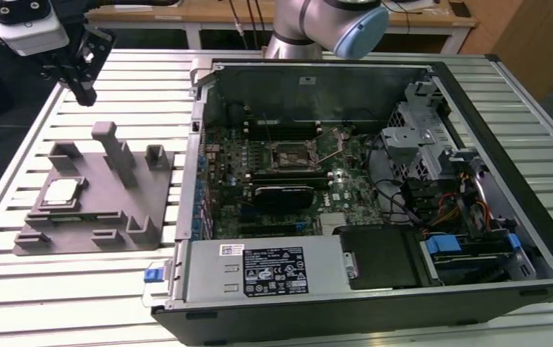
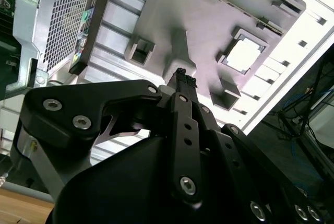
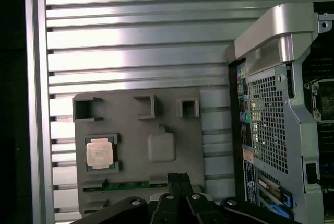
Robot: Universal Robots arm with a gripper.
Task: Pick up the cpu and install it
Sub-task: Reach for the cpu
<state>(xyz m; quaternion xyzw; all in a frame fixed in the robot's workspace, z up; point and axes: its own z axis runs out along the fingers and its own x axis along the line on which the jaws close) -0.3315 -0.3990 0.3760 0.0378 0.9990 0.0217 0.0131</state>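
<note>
Silver-topped cpu (image 1: 61, 191) (image 3: 99, 154) lies flat in a square recess of the grey holder block (image 1: 103, 208). The block rests on the slatted metal table (image 1: 131, 87), at 9 o'clock from the open computer case (image 1: 507, 130) in the exterior view. Gripper (image 1: 86, 97) (image 3: 179, 176) hangs in air at roughly 12 o'clock from the block, well apart from the cpu. Its fingers are pressed together, pinching nothing. Motherboard socket (image 1: 290, 153) sits mid-board inside the case.
</note>
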